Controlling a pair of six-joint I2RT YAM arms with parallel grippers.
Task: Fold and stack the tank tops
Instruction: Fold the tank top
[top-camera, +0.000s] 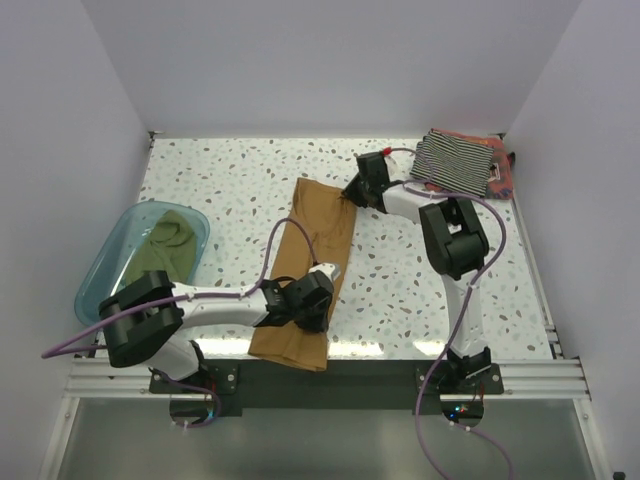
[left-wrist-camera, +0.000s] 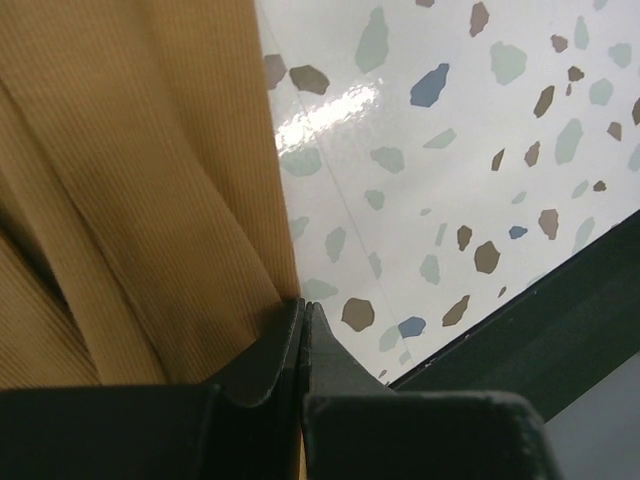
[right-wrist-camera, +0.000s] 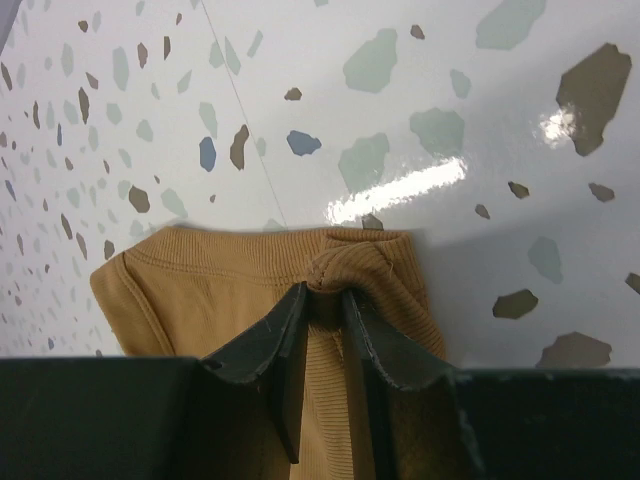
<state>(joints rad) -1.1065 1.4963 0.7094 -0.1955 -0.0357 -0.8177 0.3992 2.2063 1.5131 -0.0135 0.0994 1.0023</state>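
The tan-brown tank top (top-camera: 315, 250) lies in a long narrow strip down the middle of the table. My left gripper (top-camera: 318, 312) sits at its near right edge; in the left wrist view the jaws (left-wrist-camera: 303, 305) are pressed together with nothing between them. My right gripper (top-camera: 352, 196) is at the far right corner, and its jaws (right-wrist-camera: 325, 290) pinch a bunched fold of the tan hem (right-wrist-camera: 365, 262). An olive green tank top (top-camera: 165, 245) lies in the tub. A striped tank top (top-camera: 455, 160) rests on a reddish one (top-camera: 503, 178) at the far right.
A translucent teal tub (top-camera: 100, 275) stands at the left side of the speckled table (top-camera: 230, 180). The table's dark near edge (left-wrist-camera: 560, 300) runs close to my left gripper. White walls enclose the table on three sides.
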